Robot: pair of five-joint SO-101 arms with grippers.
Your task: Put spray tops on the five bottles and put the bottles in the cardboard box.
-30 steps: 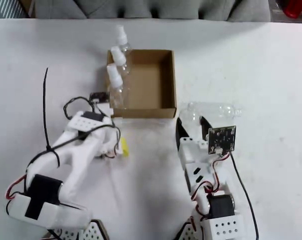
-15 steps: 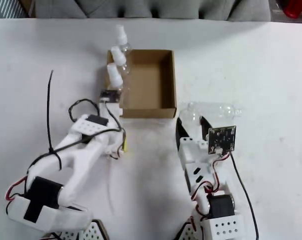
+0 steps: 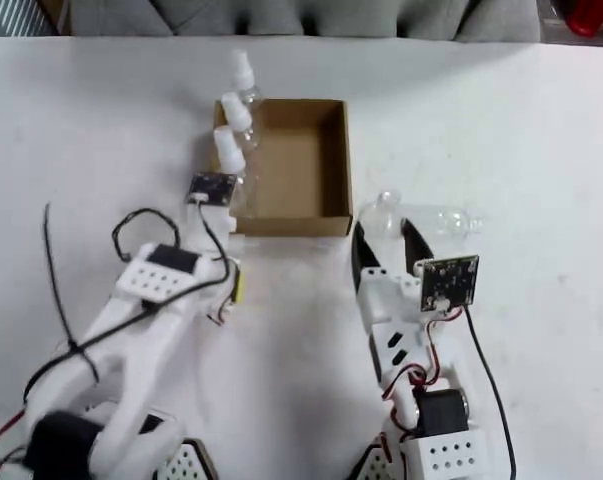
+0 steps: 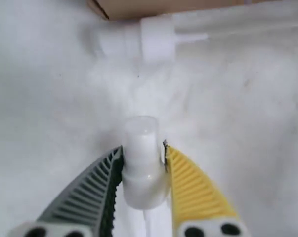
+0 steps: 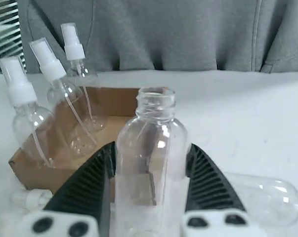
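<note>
Left tool [image 4: 143, 153] clamping spray top [image 4: 141, 170], arm repositioning near cardboard box [image 3: 281, 226]. Right tool [image 5: 151, 153] gripping upright uncapped bottle [image 5: 151, 123], edging forward beside box. Both parts in hand; capping likely coming next.

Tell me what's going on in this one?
The left gripper is shut on a spray top, close to the cardboard box. The right gripper holds an open bottle upright, with no top on it. Three capped bottles stand in the box along one wall. One more bare bottle lies on the table beside the box, and a loose spray top lies near the box's corner.
</note>
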